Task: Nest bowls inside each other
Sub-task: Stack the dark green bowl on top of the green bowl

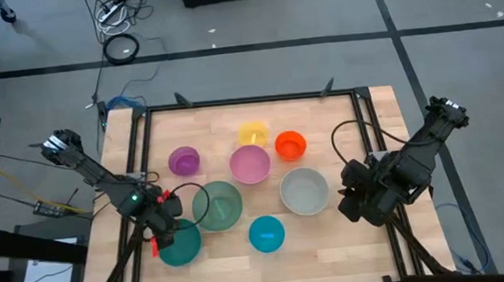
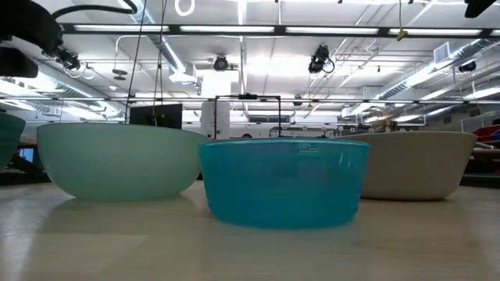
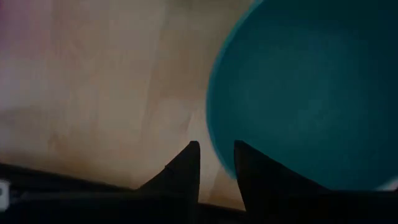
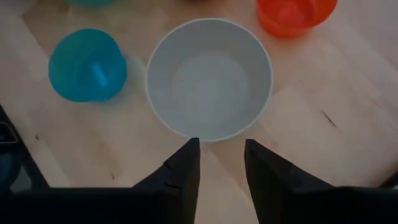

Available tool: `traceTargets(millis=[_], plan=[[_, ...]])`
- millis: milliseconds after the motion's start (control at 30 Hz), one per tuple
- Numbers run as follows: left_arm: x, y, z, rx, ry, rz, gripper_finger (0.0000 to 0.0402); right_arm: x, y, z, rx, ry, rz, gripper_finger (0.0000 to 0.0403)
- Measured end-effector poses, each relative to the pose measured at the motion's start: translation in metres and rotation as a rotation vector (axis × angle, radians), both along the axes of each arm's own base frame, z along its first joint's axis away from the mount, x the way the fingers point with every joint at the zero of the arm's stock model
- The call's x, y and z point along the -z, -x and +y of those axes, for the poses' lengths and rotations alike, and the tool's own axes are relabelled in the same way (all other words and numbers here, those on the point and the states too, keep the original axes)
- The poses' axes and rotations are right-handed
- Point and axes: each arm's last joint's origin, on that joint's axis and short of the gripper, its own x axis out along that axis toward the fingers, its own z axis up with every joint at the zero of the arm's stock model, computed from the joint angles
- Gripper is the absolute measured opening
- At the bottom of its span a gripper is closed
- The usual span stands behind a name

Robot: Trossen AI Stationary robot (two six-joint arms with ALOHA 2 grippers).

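Eight bowls stand upright on their bases on the wooden table [image 1: 384,123]: purple [image 1: 183,160], yellow [image 1: 252,132], orange [image 1: 290,144], pink [image 1: 249,164], sage green [image 1: 217,206], grey-white [image 1: 304,191], blue [image 1: 267,234] and teal [image 1: 181,245]. My left gripper [image 1: 162,229] points down over the teal bowl's far-left rim [image 3: 214,118]. It is open [image 3: 216,158], with one finger over the bowl's inside and one outside it. My right gripper [image 1: 349,196] is open [image 4: 222,155], slanting down just right of the grey-white bowl [image 4: 209,78], with its tips short of the rim.
A black metal frame [image 1: 249,100] runs around the table's edges. The bowls crowd the table's middle, and bare wood lies along the right side and the near edge. In the low view the sage green bowl [image 2: 117,160], the blue bowl [image 2: 285,181] and the grey-white bowl [image 2: 414,164] stand side by side.
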Motion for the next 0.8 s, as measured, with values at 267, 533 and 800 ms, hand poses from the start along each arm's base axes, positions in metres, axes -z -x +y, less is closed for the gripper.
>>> traceTargets(millis=[267,533,800], plan=[[0.009,0.001,0.0,-0.003,0.016,0.013,0.0116,0.007,-0.006,0.005,0.002,0.034,0.039,0.0131],[0.03,0.003,0.002,-0.055,0.019,0.0,0.0116,0.007,-0.006,0.004,0.005,0.051,0.034,0.0133],[0.044,0.0,0.002,-0.073,0.034,-0.073,0.0114,0.007,-0.005,0.003,0.005,0.061,0.031,0.0134]])
